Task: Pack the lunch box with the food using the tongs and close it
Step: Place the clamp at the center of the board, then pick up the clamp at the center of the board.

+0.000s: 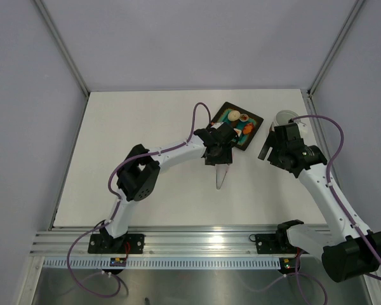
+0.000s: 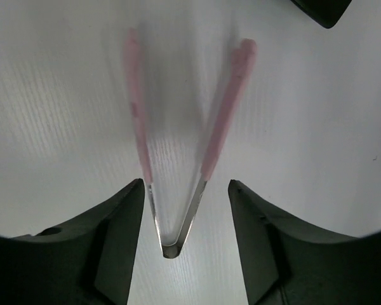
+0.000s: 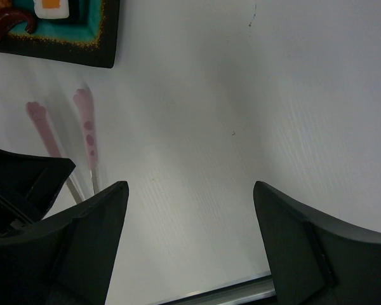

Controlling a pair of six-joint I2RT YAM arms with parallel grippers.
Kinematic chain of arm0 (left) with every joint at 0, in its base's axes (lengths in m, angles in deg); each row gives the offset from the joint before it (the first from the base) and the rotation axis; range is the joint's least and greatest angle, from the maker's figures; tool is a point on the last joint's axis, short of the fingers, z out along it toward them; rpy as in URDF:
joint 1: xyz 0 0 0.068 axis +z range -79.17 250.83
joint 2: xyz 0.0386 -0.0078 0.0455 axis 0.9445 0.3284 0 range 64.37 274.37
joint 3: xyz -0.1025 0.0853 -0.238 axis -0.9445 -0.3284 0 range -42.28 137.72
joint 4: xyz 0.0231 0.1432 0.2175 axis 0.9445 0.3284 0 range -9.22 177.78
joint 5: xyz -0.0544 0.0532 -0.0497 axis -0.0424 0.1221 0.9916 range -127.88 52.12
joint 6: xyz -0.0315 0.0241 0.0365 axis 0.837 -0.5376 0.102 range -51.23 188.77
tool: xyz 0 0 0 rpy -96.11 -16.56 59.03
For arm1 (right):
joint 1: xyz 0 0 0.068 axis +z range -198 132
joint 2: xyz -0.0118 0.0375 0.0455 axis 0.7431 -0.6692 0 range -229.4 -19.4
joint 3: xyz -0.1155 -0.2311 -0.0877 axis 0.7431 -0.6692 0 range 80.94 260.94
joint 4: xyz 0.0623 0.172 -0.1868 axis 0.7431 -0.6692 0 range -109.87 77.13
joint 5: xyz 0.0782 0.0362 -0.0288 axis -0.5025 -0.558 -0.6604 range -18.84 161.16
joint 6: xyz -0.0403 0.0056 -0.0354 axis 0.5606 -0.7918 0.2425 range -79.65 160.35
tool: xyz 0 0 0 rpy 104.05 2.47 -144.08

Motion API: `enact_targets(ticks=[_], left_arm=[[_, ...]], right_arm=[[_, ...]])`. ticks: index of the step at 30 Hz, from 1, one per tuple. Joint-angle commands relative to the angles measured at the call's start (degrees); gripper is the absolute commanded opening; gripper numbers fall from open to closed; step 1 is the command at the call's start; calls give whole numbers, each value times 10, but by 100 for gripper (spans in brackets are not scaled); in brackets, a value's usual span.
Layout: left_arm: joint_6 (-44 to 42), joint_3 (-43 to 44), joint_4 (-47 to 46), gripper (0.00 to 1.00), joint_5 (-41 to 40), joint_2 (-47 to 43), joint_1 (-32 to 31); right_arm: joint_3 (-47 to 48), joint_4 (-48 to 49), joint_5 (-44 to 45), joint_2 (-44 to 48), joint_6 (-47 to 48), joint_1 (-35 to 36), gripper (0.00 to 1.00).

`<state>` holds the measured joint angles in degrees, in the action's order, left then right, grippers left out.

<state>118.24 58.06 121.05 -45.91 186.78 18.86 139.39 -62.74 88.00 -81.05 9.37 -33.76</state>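
The pale pink tongs (image 1: 222,175) lie on the white table just in front of the black tray (image 1: 254,120). In the left wrist view, the tongs (image 2: 219,127) have their joined end between the fingers of my open left gripper (image 2: 185,184), with a gap on each side. The food (image 1: 240,119) sits on the tray: cream-white, orange and brown-red pieces. The white lunch box (image 1: 284,117) stands right of the tray, half hidden behind my right arm. My right gripper (image 3: 190,184) is open and empty over bare table, beside the tongs' tips (image 3: 86,124).
The tray's corner (image 3: 82,44) with some food shows at the top left of the right wrist view. My left gripper's dark body (image 3: 19,184) is at that view's left edge. The table's metal front rail (image 1: 197,243) runs along the near side.
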Motion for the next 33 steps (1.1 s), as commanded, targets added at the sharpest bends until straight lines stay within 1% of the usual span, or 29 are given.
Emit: enact_targets(ticks=[1,3,6,7,9,10,11,12,13,14,15,17,18,19,22,26,27,33], left_arm=[[-5,32,-21,61,13,-9,-3],[-21,30,-17,61,0,-30,-2],[-53,12,-15,61,-40,-98,5],[-60,3,-18,61,-44,-137,12],[-72,-29,-22,61,-47,-179,46],[-82,-41,-21,61,-48,-217,60],[-89,-51,-21,61,-48,-237,88],[-93,-63,-22,62,-48,-254,101],[-98,-83,-20,62,-44,-271,116],[-107,-92,-18,62,-38,-302,144],[-110,-108,-12,69,-37,-316,157],[-121,-125,-2,70,-42,-356,187],[-125,-134,-2,74,-44,-368,195],[-135,-149,0,76,-44,-379,203],[-148,-163,16,76,-51,-414,230],[-153,-204,18,76,-45,-449,260],[-152,-210,19,76,-44,-456,263],[-154,-232,17,76,-42,-472,267]], right_arm=[[-3,-3,-9,14,-14,-2,88],[-8,0,-17,14,-17,-3,89],[-15,6,-22,10,-24,-1,91],[-17,9,-23,8,-27,0,98],[-24,17,-25,-1,-36,10,99],[-26,25,-23,-7,-43,19,99],[-30,30,-17,-12,-50,32,99],[-31,35,5,-25,-71,70,99],[-32,47,19,-36,-83,92,99],[-32,50,31,-48,-95,112,99],[-32,63,41,-78,-118,141,99],[-35,86,41,-108,-135,164,99],[-38,99,41,-134,-151,174,99],[-40,127,39,-148,-157,187,99],[-34,159,38,-203,-165,203,99],[-3,182,39,-272,-159,228,100],[1,187,39,-296,-160,232,99],[7,218,28,-345,-167,250,100]])
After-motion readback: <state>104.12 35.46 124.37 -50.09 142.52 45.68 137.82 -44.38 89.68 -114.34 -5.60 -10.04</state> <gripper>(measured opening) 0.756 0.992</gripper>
